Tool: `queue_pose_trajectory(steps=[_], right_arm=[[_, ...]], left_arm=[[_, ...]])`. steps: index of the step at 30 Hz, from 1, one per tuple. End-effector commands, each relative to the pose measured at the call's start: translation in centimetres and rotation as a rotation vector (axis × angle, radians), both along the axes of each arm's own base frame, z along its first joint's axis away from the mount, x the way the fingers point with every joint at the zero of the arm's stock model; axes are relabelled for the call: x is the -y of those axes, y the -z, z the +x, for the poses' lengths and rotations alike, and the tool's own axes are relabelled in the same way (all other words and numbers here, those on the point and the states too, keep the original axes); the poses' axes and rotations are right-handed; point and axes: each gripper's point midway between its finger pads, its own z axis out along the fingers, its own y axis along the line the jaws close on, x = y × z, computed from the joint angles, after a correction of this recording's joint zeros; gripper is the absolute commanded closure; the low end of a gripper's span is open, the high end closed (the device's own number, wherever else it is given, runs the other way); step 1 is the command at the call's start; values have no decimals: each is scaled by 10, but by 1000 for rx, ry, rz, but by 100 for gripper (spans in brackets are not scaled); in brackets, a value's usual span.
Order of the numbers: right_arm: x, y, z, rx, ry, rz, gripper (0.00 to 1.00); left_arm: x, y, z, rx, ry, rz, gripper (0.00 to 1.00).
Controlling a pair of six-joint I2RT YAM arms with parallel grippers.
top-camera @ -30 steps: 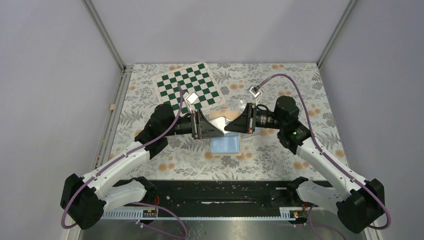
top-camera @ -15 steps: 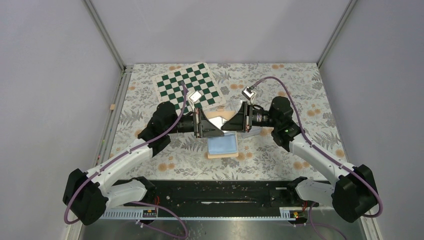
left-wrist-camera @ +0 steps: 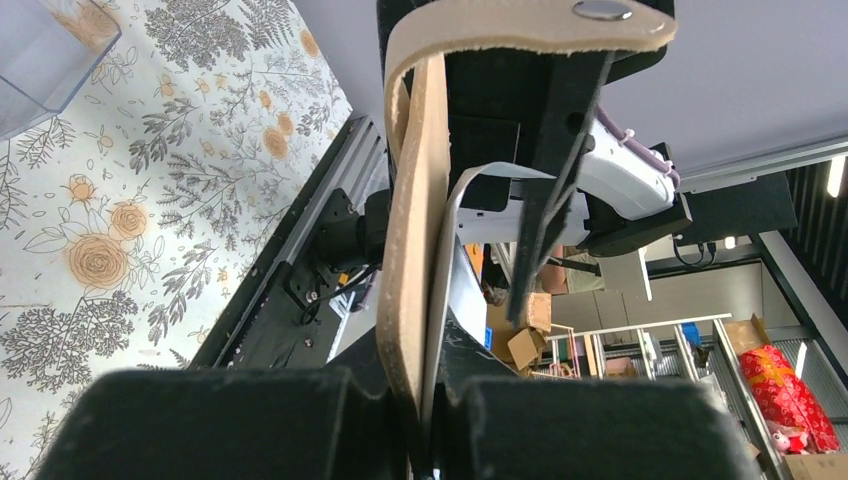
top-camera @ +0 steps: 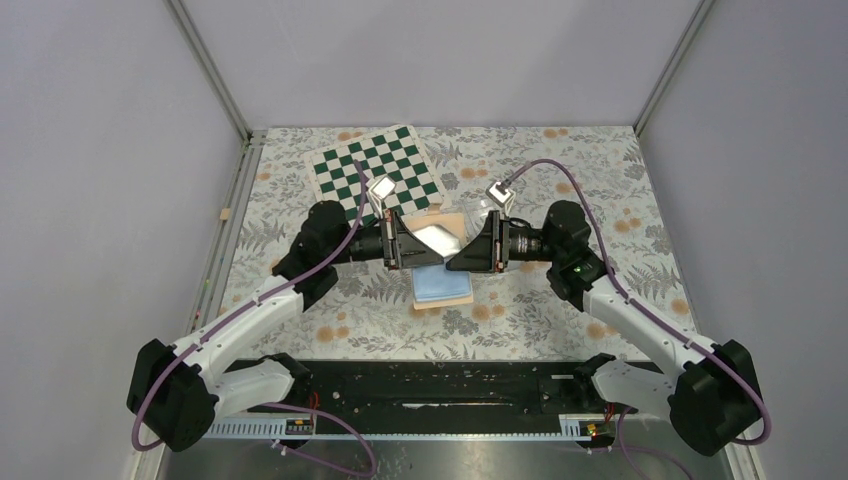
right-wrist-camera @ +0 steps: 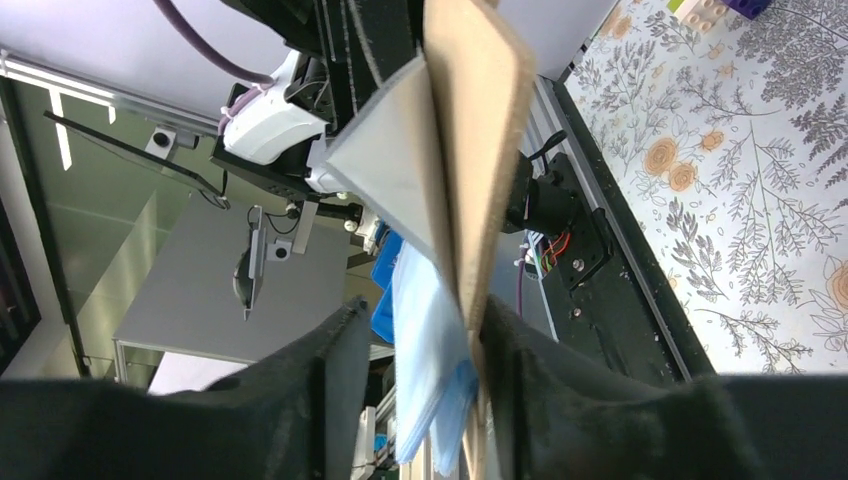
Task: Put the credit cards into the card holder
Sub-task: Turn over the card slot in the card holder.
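The card holder point(top-camera: 443, 288) hangs off the table between my two grippers, its light-blue inside facing up in the top view. My left gripper point(top-camera: 420, 244) is shut on its tan flap point(left-wrist-camera: 415, 200). The holder's thin pale inner sleeve point(left-wrist-camera: 452, 255) is pinched flat against that flap, and from above the sleeve point(top-camera: 436, 238) looks silvery. The flap's snap button point(left-wrist-camera: 600, 10) shows at the far end. My right gripper point(right-wrist-camera: 420, 350) stands open around the holder's other side. The tan wall point(right-wrist-camera: 485, 130) rests against one finger and the blue pockets point(right-wrist-camera: 425, 340) hang free in the gap.
A green-and-white chessboard point(top-camera: 375, 170) lies behind the grippers. A clear plastic box point(left-wrist-camera: 45, 50) stands on the floral cloth nearby. A small purple cube point(right-wrist-camera: 745, 5) sits further off. The black rail point(top-camera: 440, 385) runs along the near edge.
My left gripper has shut on the flap and sleeve. My right gripper has let go and opened. The holder has shifted slightly left and away from the near edge.
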Motion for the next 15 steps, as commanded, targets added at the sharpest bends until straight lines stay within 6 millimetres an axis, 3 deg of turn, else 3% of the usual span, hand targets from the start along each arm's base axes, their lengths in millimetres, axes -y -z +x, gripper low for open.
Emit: queue_pose_trajectory(steps=[1, 3, 5, 7, 9, 11, 14, 15], right_arm=[[-4, -3, -2, 50, -45, -7, 58], [-7, -2, -1, 46, -51, -19, 80], [-8, -2, 0, 40, -50, -19, 94], [-8, 1, 4, 22, -27, -26, 99], [-9, 5, 10, -1, 16, -35, 100], [-10, 5, 15, -36, 46, -21, 100], [-12, 6, 22, -93, 77, 10, 100], [-10, -5, 20, -82, 88, 40, 100]], left_arm=[[-1, -28, -3, 74, 8, -74, 98], [-2, -27, -1, 70, -1, -72, 89], [-5, -25, 2, 58, -25, -59, 60], [-12, -21, 6, 48, -69, -40, 31], [-19, -12, 8, 30, -105, -21, 14], [-24, 0, 8, -2, -119, -1, 8], [-26, 25, 4, -77, -100, 18, 6], [-25, 29, 3, -99, -92, 12, 6]])
